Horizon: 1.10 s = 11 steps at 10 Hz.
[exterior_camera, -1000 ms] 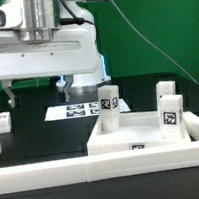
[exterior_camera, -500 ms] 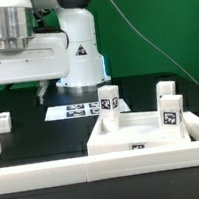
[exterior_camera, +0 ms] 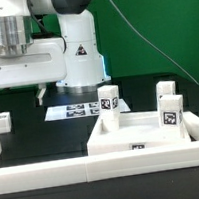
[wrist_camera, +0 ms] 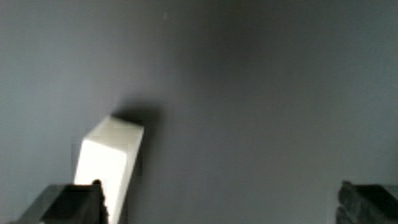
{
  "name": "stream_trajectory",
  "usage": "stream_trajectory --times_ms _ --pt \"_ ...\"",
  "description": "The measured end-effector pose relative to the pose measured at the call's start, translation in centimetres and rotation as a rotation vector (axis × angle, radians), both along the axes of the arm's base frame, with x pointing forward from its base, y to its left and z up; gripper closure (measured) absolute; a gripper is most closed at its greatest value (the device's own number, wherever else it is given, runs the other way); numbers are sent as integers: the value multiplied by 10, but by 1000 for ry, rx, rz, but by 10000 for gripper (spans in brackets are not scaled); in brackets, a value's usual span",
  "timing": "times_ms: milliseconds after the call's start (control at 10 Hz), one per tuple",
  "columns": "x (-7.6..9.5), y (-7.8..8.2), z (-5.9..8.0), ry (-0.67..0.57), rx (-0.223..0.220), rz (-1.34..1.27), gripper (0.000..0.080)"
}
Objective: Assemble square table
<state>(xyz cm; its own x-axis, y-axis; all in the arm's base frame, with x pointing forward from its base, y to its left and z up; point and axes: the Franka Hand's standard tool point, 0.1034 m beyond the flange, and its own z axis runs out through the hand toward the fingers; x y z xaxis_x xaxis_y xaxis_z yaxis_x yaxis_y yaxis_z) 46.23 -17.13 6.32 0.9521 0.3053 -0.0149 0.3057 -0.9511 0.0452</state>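
The square table slab (exterior_camera: 142, 135) lies at the exterior view's right, white with raised rims and a tag on its front rim. Three white tagged legs (exterior_camera: 110, 99) (exterior_camera: 165, 89) (exterior_camera: 171, 111) stand upright at it. A fourth leg (exterior_camera: 3, 121) lies alone on the black surface at the far left. My gripper (exterior_camera: 15, 98) hangs open above that leg, empty, with the leg nearer the finger at the exterior view's left. In the wrist view the leg (wrist_camera: 111, 155) lies just ahead of one finger (wrist_camera: 80, 203), and the gripper (wrist_camera: 222, 205) is wide open.
The marker board (exterior_camera: 77, 110) lies flat behind the slab, in front of the robot base (exterior_camera: 81, 59). A long white rail (exterior_camera: 47, 176) edges the front of the black work surface.
My gripper has moved toward the exterior view's left, ending over the lone leg. Its jaws stay open. The slab and the legs have not moved.
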Motion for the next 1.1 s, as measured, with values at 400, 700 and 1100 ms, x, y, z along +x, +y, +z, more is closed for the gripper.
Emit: stream_trajectory --times_ms 400,700,1100 --pt "-37 -4 -13 51 18 10 150" --pt "-53 -4 -19 73 26 0 150" --pt "-64 -24 -20 98 31 -4 150"
